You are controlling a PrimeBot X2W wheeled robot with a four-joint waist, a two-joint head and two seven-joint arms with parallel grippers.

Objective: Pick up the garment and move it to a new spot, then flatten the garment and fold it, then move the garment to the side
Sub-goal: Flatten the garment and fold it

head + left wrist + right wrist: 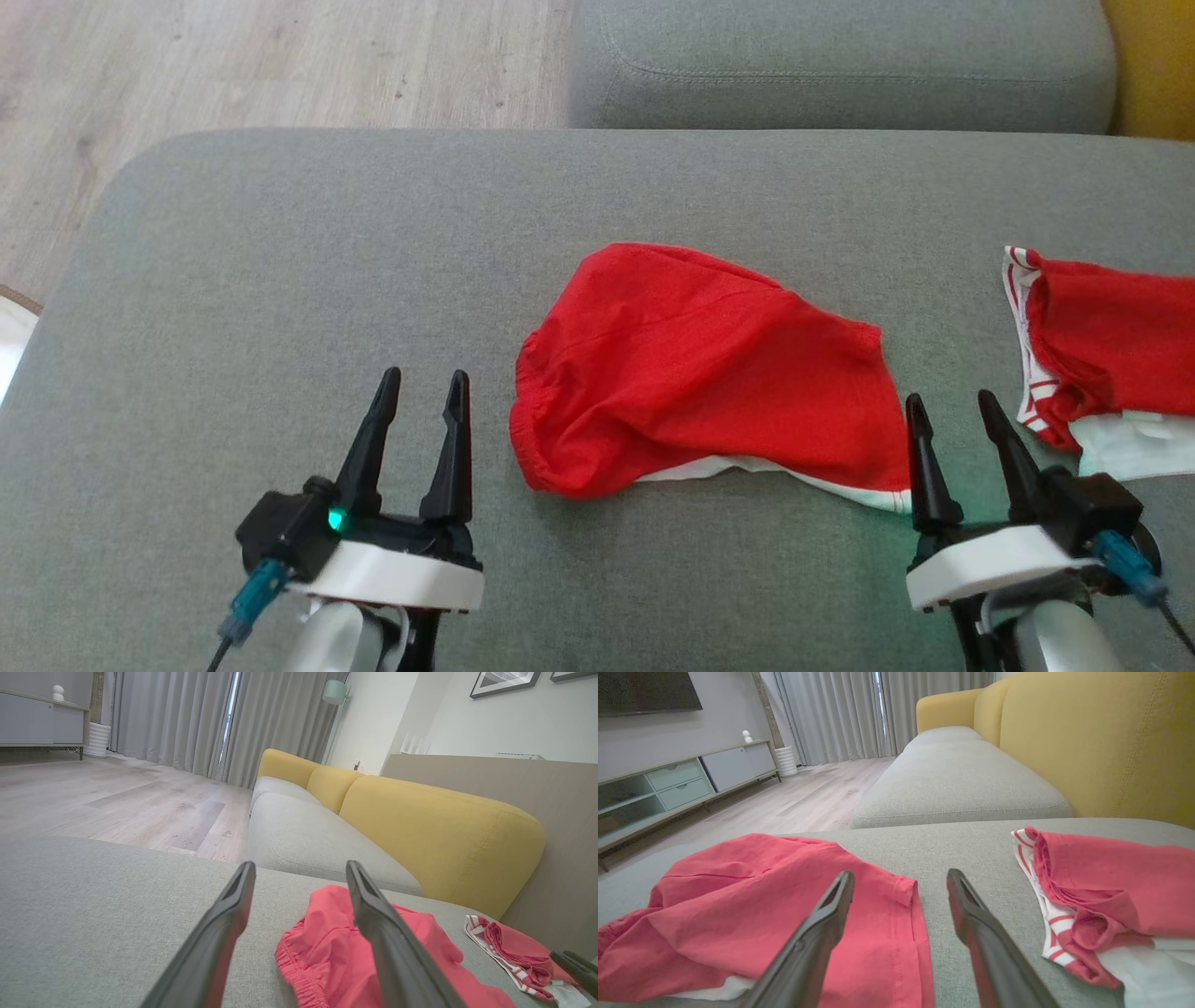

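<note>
POISED OVER THE LAUNDRY: The left gripper [426, 377] and the right gripper [948, 399] are hovering over the grey cushion [280, 280]. Each has its two dark fingers spread wide and is gripping nothing. The red garment [691, 373] is lying between them, its long axis running from one gripper across to the other.

Its gathered elastic end is pointing toward the left gripper, just beside that gripper's inner finger, with a strip of bare cushion between. Its hemmed end is reaching the right gripper. In the right wrist view that gripper's inner finger [822, 933] is standing in front of the red cloth, inward of the hem's edge, though whether it is touching the cloth cannot be told. The right arm appears the nearer of the two.

A white lining [709, 469] is peeking out along the garment's near edge, and the cloth is sitting rumpled, not yet flattened. Beyond the right gripper's outer finger, a second red piece with white stripes [1102, 345] is lying apart from the first. A pickup would likely call for both grippers to close in on the two ends.
</note>
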